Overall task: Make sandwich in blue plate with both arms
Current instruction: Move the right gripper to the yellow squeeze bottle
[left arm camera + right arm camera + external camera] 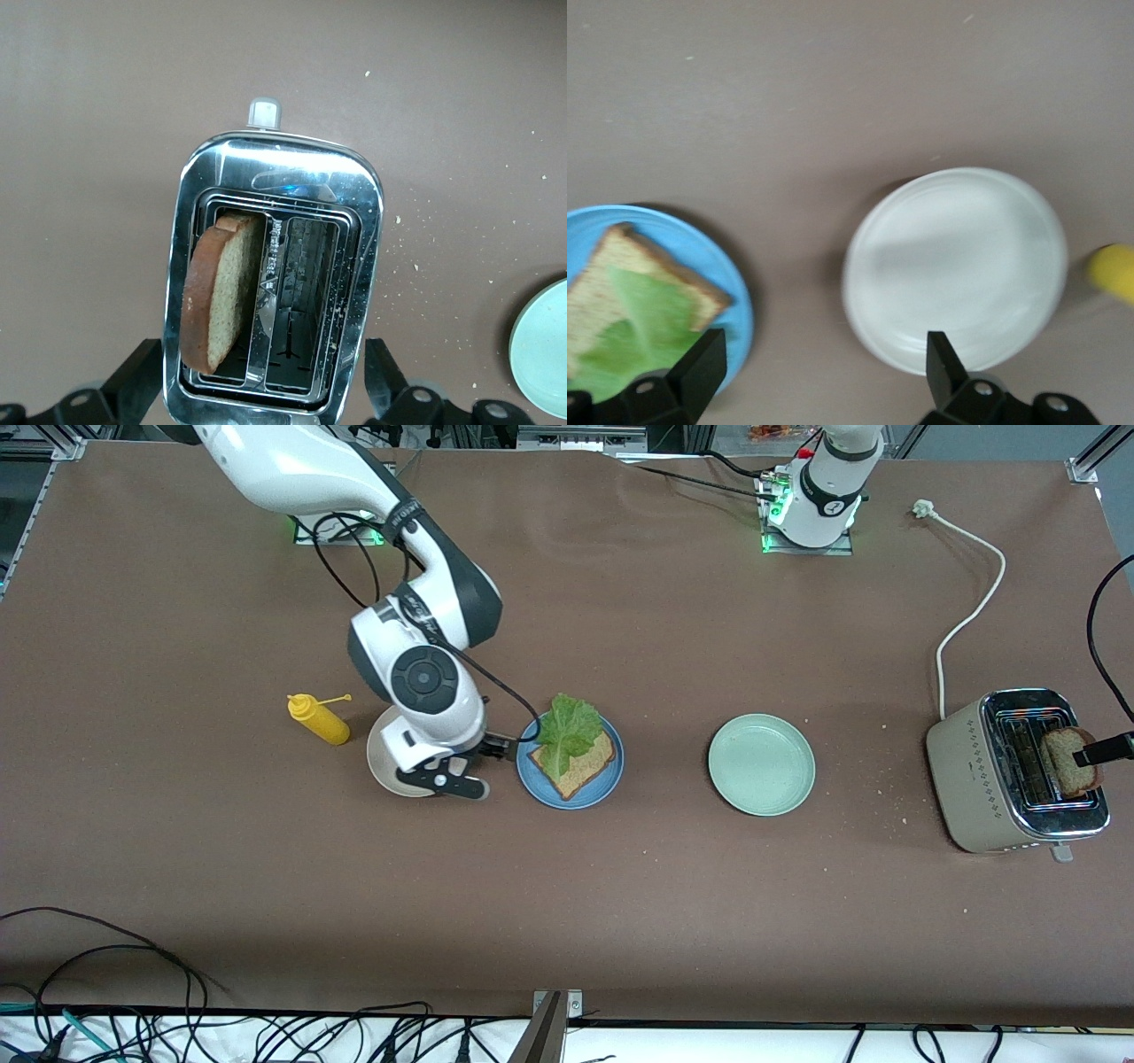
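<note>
The blue plate (542, 784) holds one slice of brown bread (586, 769) with a green lettuce leaf (565, 731) lying on it. My right gripper (824, 367) hangs open and empty over the bare table between the blue plate (733, 283) and a beige-white plate (957, 266). A second bread slice (221, 292) stands on edge in one slot of the toaster (354, 195). Above that toaster my left gripper (263, 385) is open, with one finger at each long side. In the front view only one dark finger (1103, 751) of it shows over the slice (1066, 766).
A pale mint-green plate (761, 764) lies between the blue plate and the toaster (966, 771). A yellow squeeze bottle (319, 720) lies beside the beige-white plate (381, 763), toward the right arm's end. The toaster's white cord (970, 615) trails toward the left arm's base. Crumbs dot the table near the toaster.
</note>
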You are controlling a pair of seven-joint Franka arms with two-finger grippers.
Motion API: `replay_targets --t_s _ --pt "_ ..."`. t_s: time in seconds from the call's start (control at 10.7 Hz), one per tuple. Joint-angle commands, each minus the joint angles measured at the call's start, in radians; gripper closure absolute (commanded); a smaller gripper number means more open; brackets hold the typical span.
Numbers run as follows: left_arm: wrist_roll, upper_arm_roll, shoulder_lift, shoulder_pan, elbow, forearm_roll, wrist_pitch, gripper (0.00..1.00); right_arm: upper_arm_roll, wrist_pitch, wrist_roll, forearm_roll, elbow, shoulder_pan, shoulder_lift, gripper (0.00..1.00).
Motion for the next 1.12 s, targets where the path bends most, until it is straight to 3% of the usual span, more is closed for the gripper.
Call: replay_targets --t_s 0.0,0.19,0.37,0.75,0.84,1.03 --pt "0.015 -0.005 -0.004 0.005 -0.001 0.026 0.002 0.0 -0.122 -0.258 -0.326 -0.018 -0.015 0.001 -0.119 0.0" --pt "0.015 -0.005 -0.004 0.005 -0.001 0.024 0.002 0.0 -0.168 -0.353 -0.437 -0.007 -0.053 -0.003 -0.205 0.0" --pt "0.015 -0.005 -0.004 0.005 -0.001 0.026 0.002 0.0 -0.167 -0.307 -0.514 -0.001 -0.218 -0.081 -0.297 0.0" --pt "0.015 -0.005 -0.004 0.005 -0.001 0.024 0.002 0.0 -0.168 0.148 -0.857 0.0 -0.736 -0.271 -0.542 0.0" --pt "0.015 -0.005 -0.004 0.005 -0.001 0.024 0.002 0.0 -0.168 0.208 -0.963 0.006 -0.795 -0.316 -0.574 0.0" --pt "0.015 -0.005 -0.004 0.005 -0.001 0.024 0.002 0.0 -0.214 0.207 -1.331 0.182 -0.805 -0.408 -0.584 0.0"
